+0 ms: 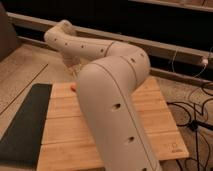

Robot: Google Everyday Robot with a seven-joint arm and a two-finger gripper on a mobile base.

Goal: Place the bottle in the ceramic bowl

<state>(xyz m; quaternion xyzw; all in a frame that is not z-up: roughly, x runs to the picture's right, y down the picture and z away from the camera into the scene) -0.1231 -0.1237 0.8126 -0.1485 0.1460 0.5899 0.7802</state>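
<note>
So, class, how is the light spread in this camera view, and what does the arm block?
Camera view: warm, dim light falls on the wooden board and pale arm; the background is nearly black. Camera view: the arm covers the board's middle; the gripper hangs at the board's far left edge, in shade; neither bottle nor bowl shows.
</note>
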